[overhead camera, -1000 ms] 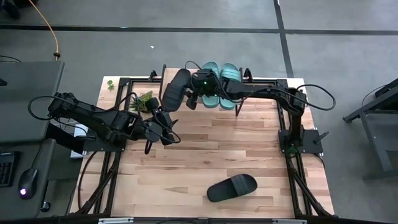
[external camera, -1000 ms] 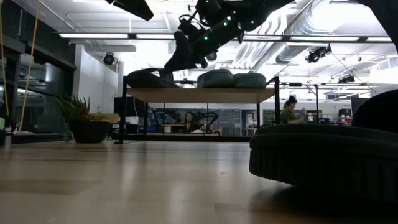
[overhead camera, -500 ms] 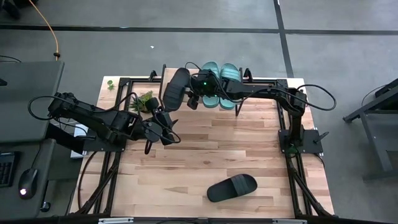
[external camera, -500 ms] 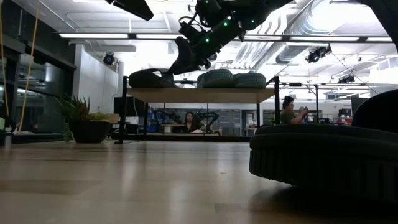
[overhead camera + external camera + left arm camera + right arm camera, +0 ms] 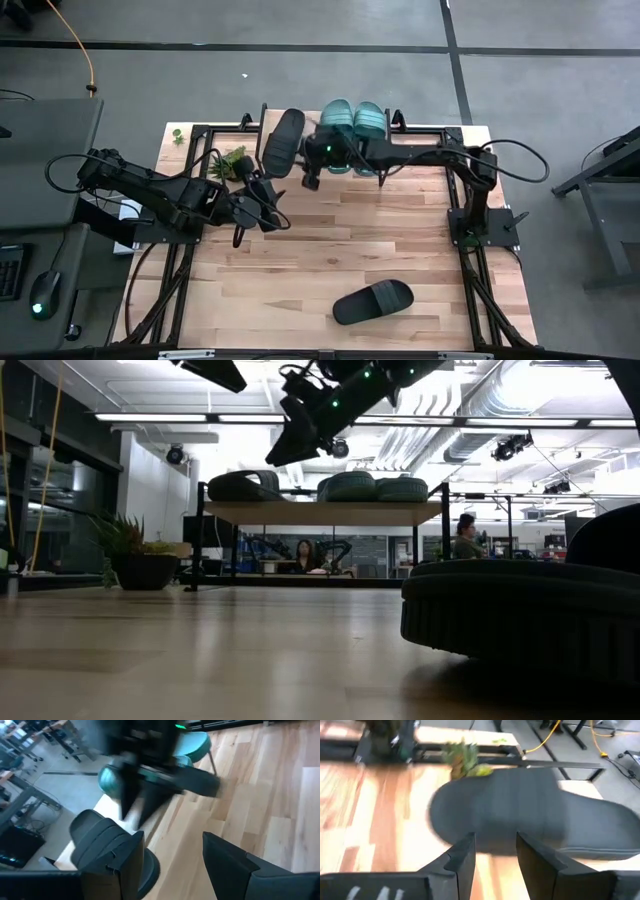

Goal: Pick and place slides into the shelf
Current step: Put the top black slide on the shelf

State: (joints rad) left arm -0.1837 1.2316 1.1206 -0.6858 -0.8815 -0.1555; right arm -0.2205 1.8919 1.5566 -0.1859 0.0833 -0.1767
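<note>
Tabletop (image 5: 400, 230) carries the shelf (image 5: 420, 131) at its far edge. Two teal slides (image 5: 353, 118) and one black slide (image 5: 283, 141) rest on it; another black slide (image 5: 373, 301) lies near. Right claw (image 5: 312, 172) hovers beside, parted, empty. Left claw (image 5: 262, 200) waits, parted.

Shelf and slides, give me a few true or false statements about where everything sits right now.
1. Two teal-green rubber slide sandals lie side by side on the low wooden-plank shelf. True.
2. A black rubber slide sandal rests on the shelf, left of the teal pair in the high view. True.
3. The right arm's tool grips that black sandal. False: its fingers are apart and empty, just clear of the sandal.
4. The other black rubber slide sandal is on the shelf too. False: it lies on the large wooden tabletop, near the front edge.
5. The left arm's tool holds nothing. True.
</note>
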